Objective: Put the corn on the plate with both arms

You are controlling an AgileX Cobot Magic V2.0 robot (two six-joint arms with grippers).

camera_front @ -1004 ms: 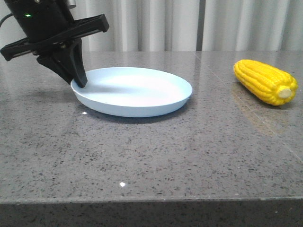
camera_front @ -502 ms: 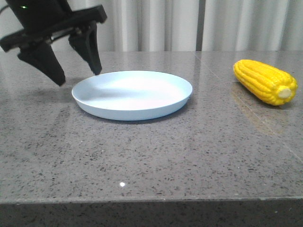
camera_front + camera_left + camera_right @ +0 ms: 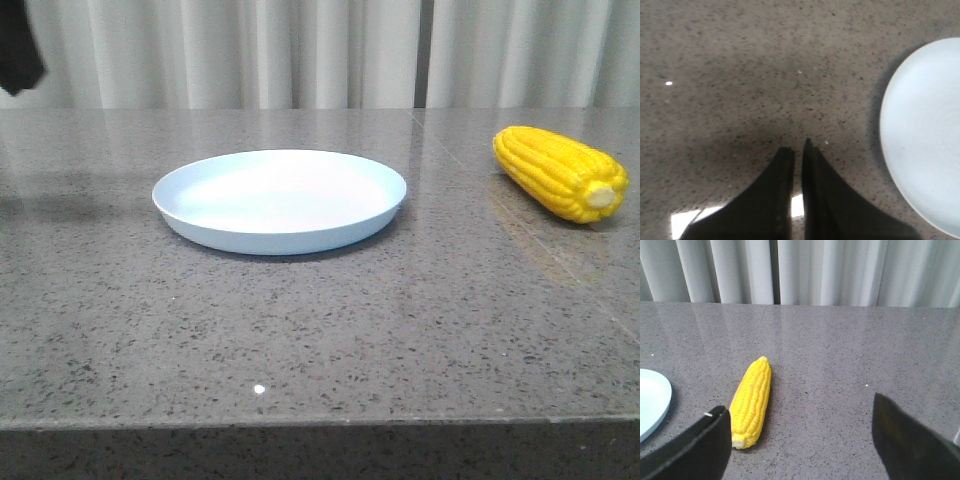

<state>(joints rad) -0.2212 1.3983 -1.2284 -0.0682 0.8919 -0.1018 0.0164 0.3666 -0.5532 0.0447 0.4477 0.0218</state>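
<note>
Before me a speckled grey stone table (image 3: pixel 320 330) gleams under light; pale pleated curtains (image 3: pixel 300 50) hang behind.

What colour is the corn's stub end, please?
Pale cream, against the bright yellow corn; clearest in the front view.

- One plate (image 3: pixel 279 200), pale blue, round and shallow, resting on the table (image 3: pixel 320 340).
- One corn cob (image 3: pixel 560 172), yellow, lying on the table well to the right of the plate.
- Two grippers: the left gripper (image 3: pixel 797 147) beside the plate with its fingers nearly together, and the right gripper (image 3: pixel 800 432) near the corn cob with its fingers spread wide.
- One grey speckled table.
</note>
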